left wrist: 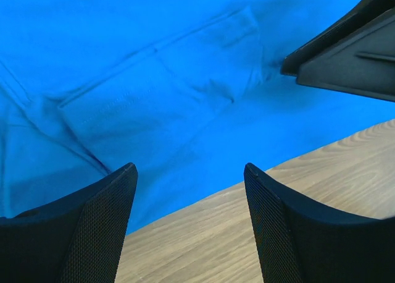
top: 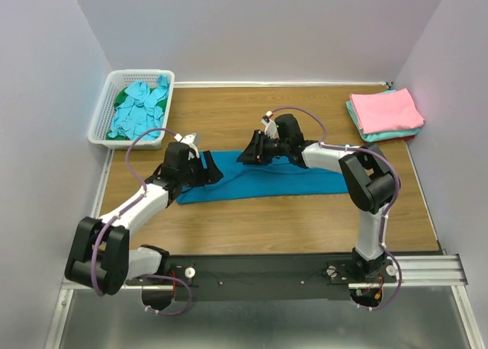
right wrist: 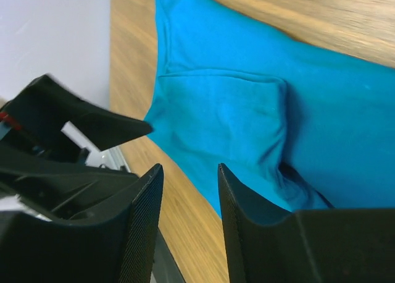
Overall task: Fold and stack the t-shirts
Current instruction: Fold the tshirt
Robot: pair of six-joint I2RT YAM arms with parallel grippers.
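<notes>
Finds the desk [top: 305, 219] carrying three lots of cloth. Counts a folded stack [top: 385, 113], pink on top, well off to the outer side of the right pincer [right wrist: 188, 168]: done. Sees the teal-blue t-shirt [top: 282, 183] directly beneath both pincers, narrowed to a long flat band with a sleeve laid over the body. Judges it about midway through folding. Notes the left pincer [left wrist: 188, 172] gaping over the band's near edge, gripping nothing. Likewise the right pincer, parted and empty. Leaves the crumpled aqua and green shirts [top: 141, 105] in the white basket [top: 101, 109], beyond the left pincer, yet to fold.
</notes>
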